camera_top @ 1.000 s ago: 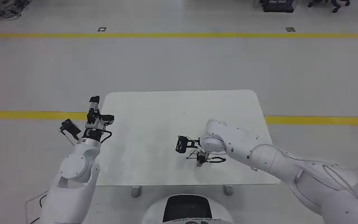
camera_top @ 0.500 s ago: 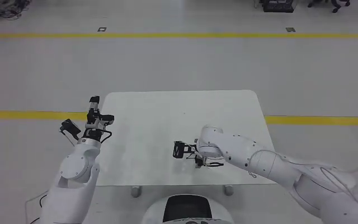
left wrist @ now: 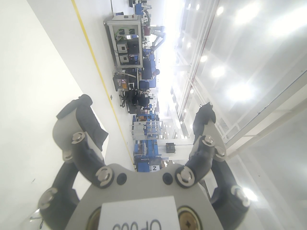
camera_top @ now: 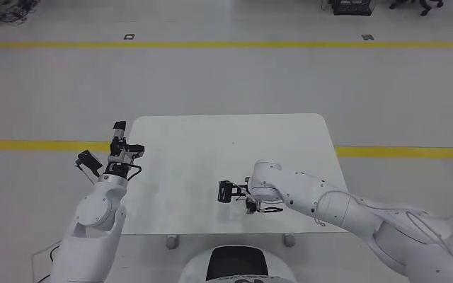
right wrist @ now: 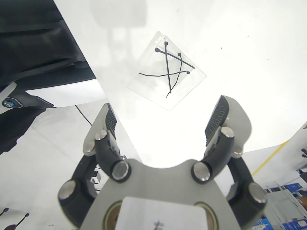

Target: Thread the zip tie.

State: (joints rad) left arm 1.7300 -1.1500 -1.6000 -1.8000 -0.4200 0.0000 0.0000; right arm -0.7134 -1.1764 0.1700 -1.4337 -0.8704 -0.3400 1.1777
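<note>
Your right gripper (right wrist: pixel 165 107) has its jaws spread wide with nothing between them, hanging above a clear tray (right wrist: pixel 148 87) that holds four black zip ties (right wrist: pixel 170 70) lying crossed over one another. None is picked up yet. The tray sits on the white table (right wrist: pixel 215 25), close to its near edge and a little right of centre. Over the last second the right arm has slid left and slightly nearer along that edge, so the tray now lies just ahead of the open jaws rather than squarely under them. That looks like lining up for a first pick, so the task is at its very start. The ties overlap, so you probably want to aim for a free end or head to avoid lifting two at once. Your left gripper (left wrist: pixel 144 104) is also open and empty. It is held up off the table's left edge, pointing away toward the far room, and has not moved.
</note>
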